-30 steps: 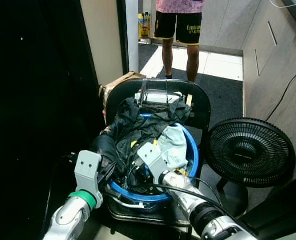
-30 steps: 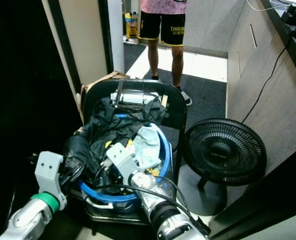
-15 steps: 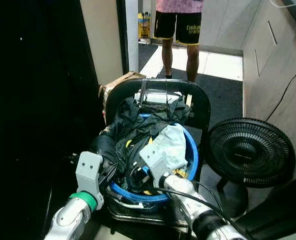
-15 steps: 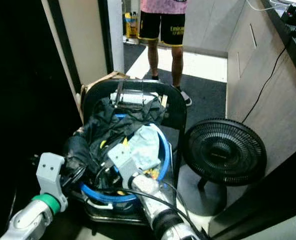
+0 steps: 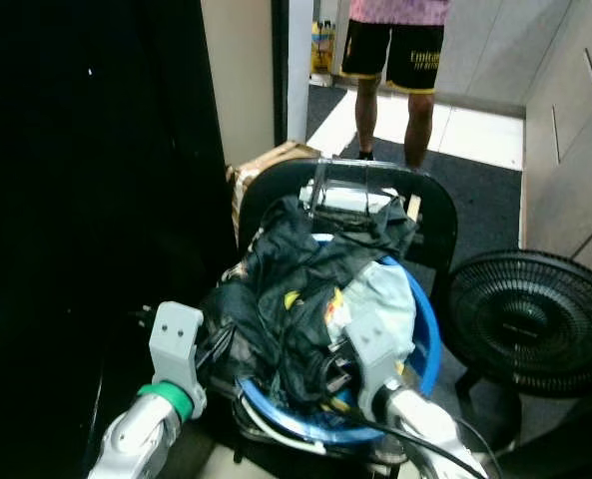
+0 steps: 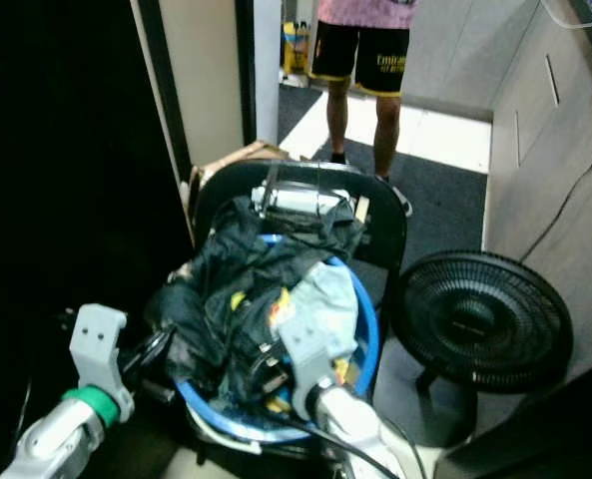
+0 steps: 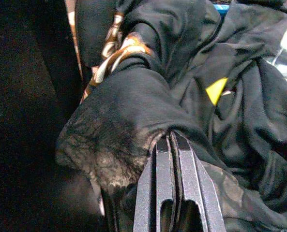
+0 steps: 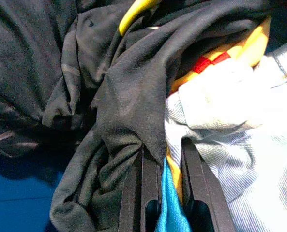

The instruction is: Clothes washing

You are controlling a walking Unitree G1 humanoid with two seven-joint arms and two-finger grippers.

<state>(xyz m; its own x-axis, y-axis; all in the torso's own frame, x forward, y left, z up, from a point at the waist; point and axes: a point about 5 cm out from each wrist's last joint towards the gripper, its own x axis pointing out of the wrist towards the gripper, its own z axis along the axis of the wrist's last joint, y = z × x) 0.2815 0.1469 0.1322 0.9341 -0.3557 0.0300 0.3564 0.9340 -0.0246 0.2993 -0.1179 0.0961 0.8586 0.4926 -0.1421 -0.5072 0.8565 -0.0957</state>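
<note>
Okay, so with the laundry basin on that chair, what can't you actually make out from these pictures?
- Blue basin: its inside and bottom, buried under the dark clothes, head views.
- Left gripper: fingertips pressed into dark cloth, left wrist view; what they pinch is unclear.
- Right gripper: tips hidden between dark and pale cloth, right wrist view.
- Person: cut off above the waist, top edge.
- Fan: cut off, right edge.
</note>
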